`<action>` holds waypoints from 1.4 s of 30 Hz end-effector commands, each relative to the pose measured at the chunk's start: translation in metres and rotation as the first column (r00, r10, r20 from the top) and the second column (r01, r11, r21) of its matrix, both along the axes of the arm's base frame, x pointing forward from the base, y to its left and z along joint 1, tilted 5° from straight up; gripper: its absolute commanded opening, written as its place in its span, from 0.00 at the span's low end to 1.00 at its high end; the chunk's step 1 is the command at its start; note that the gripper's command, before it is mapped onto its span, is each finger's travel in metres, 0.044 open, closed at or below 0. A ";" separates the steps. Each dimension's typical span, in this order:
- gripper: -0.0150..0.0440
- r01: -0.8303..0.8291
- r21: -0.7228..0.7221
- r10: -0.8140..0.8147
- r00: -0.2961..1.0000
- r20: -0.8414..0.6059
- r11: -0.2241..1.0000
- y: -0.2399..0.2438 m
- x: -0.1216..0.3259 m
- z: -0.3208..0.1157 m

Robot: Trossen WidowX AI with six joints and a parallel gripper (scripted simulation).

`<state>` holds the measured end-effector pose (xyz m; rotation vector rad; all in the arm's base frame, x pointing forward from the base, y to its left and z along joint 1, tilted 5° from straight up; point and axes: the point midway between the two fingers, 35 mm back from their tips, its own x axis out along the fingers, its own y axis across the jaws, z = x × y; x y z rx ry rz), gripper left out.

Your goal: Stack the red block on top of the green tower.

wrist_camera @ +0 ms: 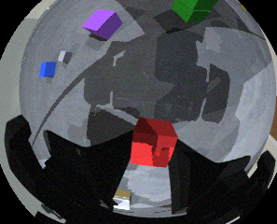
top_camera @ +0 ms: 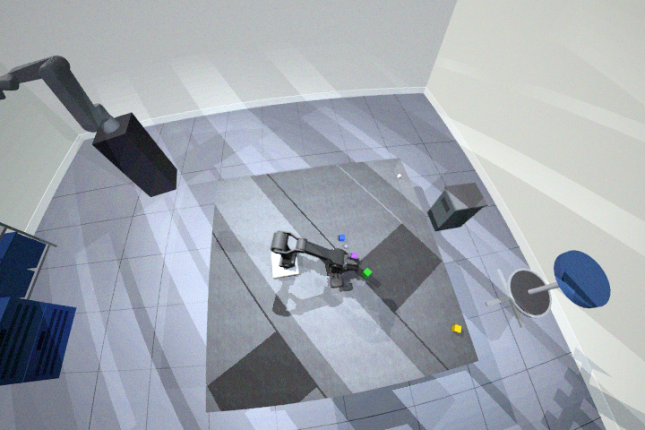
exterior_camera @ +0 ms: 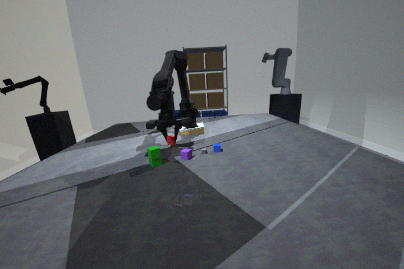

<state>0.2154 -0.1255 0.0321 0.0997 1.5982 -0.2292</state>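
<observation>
No text to read around me

I look at all three views and I find no letters, numbers, brands or signs that I can read. The brown cardboard boxes (exterior_camera: 205, 77) on the grey metal shelf (exterior_camera: 225, 79) show plain faces, and the small coloured cubes on the floor carry no marks. The faint pattern on the dark grey floor mat (exterior_camera: 183, 199) is too blurred to tell.

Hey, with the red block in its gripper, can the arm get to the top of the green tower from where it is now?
Probably yes. The gripper is shut on the red block, the green tower stands close by, and nothing stands between them. The purple block sits off to the other side.
</observation>
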 end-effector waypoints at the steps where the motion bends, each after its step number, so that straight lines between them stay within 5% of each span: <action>1: 0.25 0.000 -0.006 0.000 1.000 0.020 1.000 0.000 0.005 0.023; 17: 0.25 0.000 -0.005 0.000 1.000 0.020 1.000 0.006 0.006 0.098; 42: 0.25 0.004 -0.002 -0.004 1.000 0.027 1.000 -0.012 0.055 0.114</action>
